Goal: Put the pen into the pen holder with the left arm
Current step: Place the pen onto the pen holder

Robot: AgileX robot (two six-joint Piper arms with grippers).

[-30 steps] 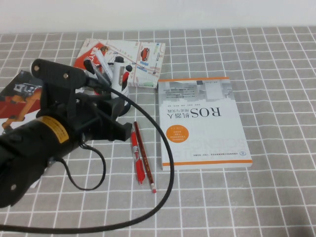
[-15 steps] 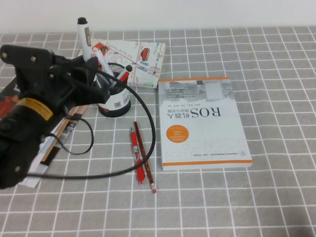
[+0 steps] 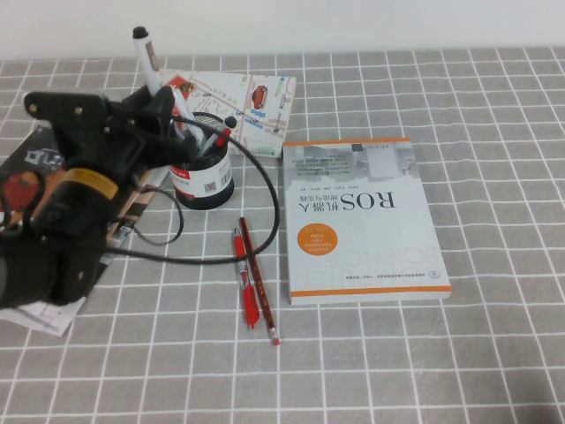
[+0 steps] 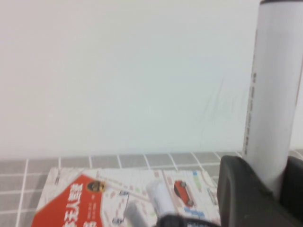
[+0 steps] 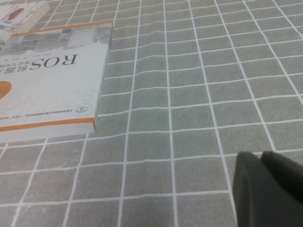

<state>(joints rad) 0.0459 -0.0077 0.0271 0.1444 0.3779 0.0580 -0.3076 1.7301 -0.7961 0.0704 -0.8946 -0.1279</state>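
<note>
My left gripper is shut on the pen, a thick white marker with a black cap, and holds it nearly upright, cap up. It is just behind and to the left of the pen holder, a black mesh cup with a red-and-white label that has other markers in it. In the left wrist view the white barrel stands clamped between the black fingers of the left gripper. My right gripper shows only in the right wrist view, shut and empty, low over the checked cloth.
A red pen and a thin dark-red pencil lie in front of the holder. A white ROS book lies to the right. A map booklet lies behind the holder. A magazine lies under the left arm.
The left arm moved farther back over the table with the pen gripped upright, then shifted slightly right toward the holder. The right arm has not moved.
</note>
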